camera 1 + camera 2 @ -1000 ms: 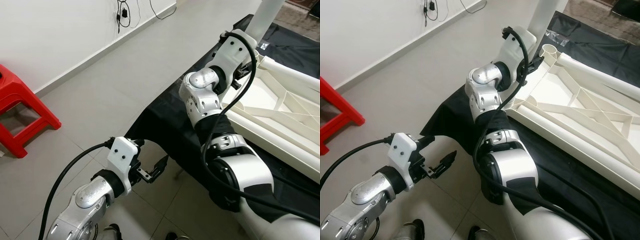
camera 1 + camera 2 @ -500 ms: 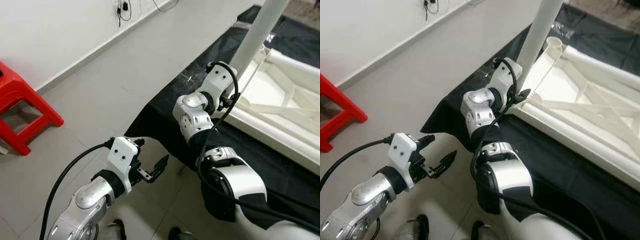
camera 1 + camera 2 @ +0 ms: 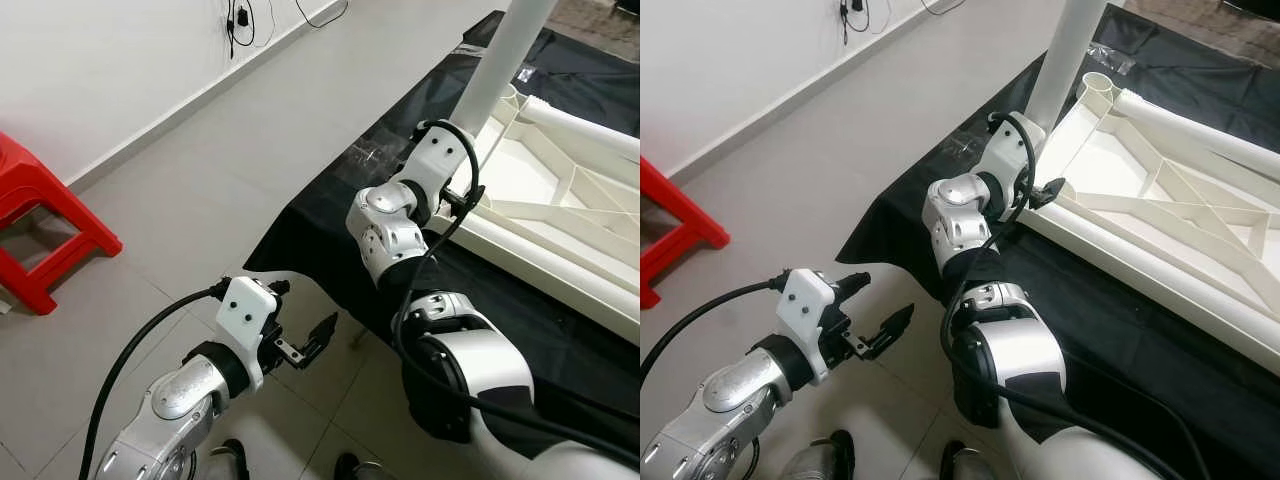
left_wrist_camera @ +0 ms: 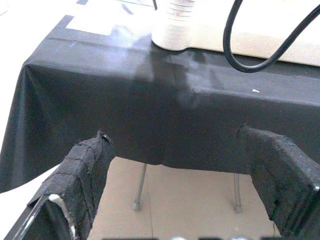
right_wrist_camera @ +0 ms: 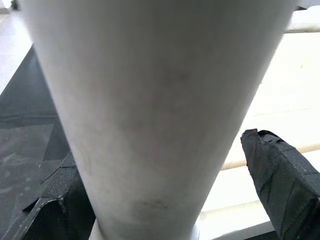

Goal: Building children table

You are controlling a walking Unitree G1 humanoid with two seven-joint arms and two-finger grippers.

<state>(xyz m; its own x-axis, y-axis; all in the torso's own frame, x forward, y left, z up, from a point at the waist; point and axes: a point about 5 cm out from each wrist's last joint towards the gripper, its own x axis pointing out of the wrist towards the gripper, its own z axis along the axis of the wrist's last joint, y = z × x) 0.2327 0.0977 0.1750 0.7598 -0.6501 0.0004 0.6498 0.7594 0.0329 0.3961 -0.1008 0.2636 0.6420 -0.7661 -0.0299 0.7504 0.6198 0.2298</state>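
A white children's table top [image 3: 560, 210] lies upside down, ribs showing, on a black cloth [image 3: 330, 220]. A white round table leg [image 3: 500, 60] stands upright at its near left corner. My right gripper [image 5: 155, 165] is low on that leg [image 5: 150, 100], one black finger on each side, open around it. Beside the leg, an open round socket [image 3: 1096, 85] shows in the table top. My left gripper [image 3: 315, 335] hangs open and holds nothing, over the floor in front of the cloth's hanging edge [image 4: 160, 125].
A red plastic stool [image 3: 40, 220] stands on the tiled floor at the far left. The white wall [image 3: 100, 70] runs behind it, with cables [image 3: 240, 20] hanging. Thin metal legs [image 4: 140, 185] show under the cloth.
My right arm has come down along the leg, from high above the corner to low beside the table top. The view shifted a little. The left gripper stayed put.
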